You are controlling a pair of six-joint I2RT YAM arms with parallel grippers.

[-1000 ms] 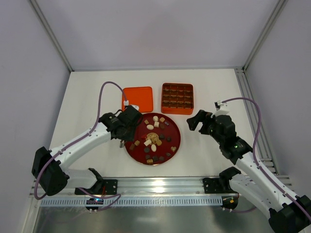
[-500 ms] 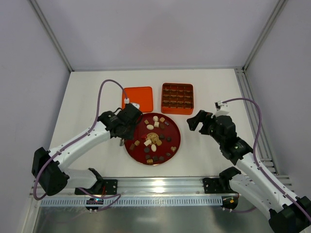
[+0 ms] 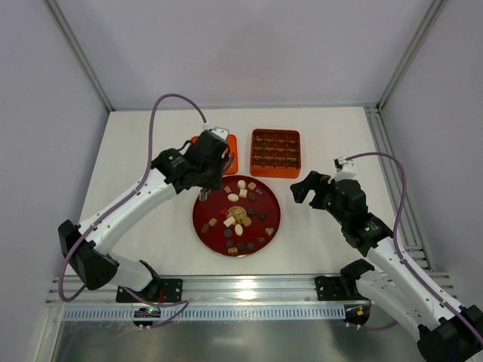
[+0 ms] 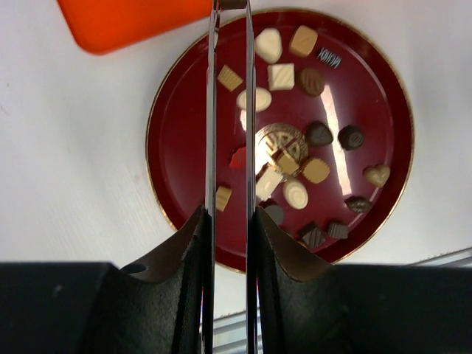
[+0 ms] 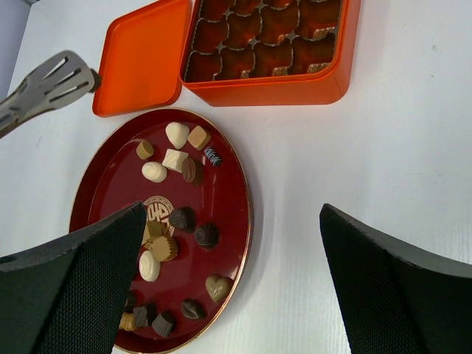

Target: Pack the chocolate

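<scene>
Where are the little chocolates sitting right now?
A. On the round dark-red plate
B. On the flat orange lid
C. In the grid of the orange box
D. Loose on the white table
A: every one of the chocolates in view lies on the dark-red plate. None shows on the lid or the table, and none can be made out in the orange box.
</scene>
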